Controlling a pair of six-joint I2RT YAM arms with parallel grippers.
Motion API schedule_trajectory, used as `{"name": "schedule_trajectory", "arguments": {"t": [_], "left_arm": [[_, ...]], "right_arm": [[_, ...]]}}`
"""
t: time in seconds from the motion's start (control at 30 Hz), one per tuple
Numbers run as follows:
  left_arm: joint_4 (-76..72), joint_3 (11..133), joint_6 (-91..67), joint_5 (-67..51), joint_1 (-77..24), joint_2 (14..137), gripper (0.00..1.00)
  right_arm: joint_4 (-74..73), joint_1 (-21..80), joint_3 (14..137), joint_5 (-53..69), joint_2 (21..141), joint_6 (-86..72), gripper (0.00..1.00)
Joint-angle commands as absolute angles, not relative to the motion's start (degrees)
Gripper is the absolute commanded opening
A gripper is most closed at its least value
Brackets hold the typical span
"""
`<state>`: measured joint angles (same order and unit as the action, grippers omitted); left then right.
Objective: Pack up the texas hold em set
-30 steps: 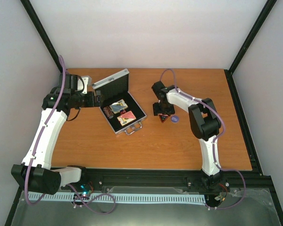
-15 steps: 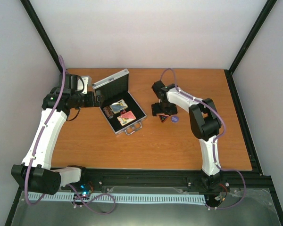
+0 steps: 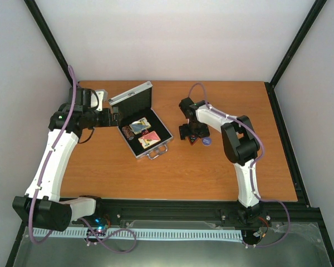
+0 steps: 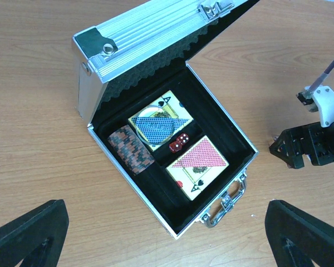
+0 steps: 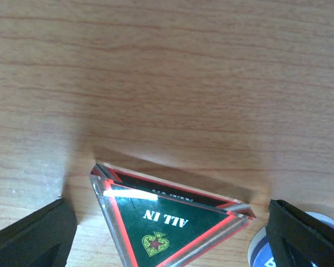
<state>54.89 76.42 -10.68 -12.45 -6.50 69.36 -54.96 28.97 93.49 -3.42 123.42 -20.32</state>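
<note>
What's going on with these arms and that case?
A poker set is being packed. The open case holds a blue card pack, a red card pack, chips and red dice. The right arm's open fingers straddle the triangular ALL IN marker, beside a blue disc. The left arm's open fingers hover near the case.

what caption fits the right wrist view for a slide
Open right gripper straddles the triangular all-in marker on the table.

A wooden table [image 3: 211, 172] lies under the right gripper [image 3: 191, 135]. White walls [image 3: 172, 39] and black posts [image 3: 50, 41] rise beyond it.
</note>
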Motion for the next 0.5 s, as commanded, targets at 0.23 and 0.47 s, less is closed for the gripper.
{"name": "schedule_trajectory", "arguments": {"t": [0.23,0.47], "left_arm": [[55.3,77.1,-10.4,-12.2,-6.6,68.1,1.00],[54.8,76.7,-10.4,-12.3,-6.6,68.3,1.00]], "right_arm": [[-54.4,29.2,93.9,-1.8,127.0,-19.5,0.88],[-54.4,29.1,93.2,-2.1,125.7,-20.1,0.77]]}}
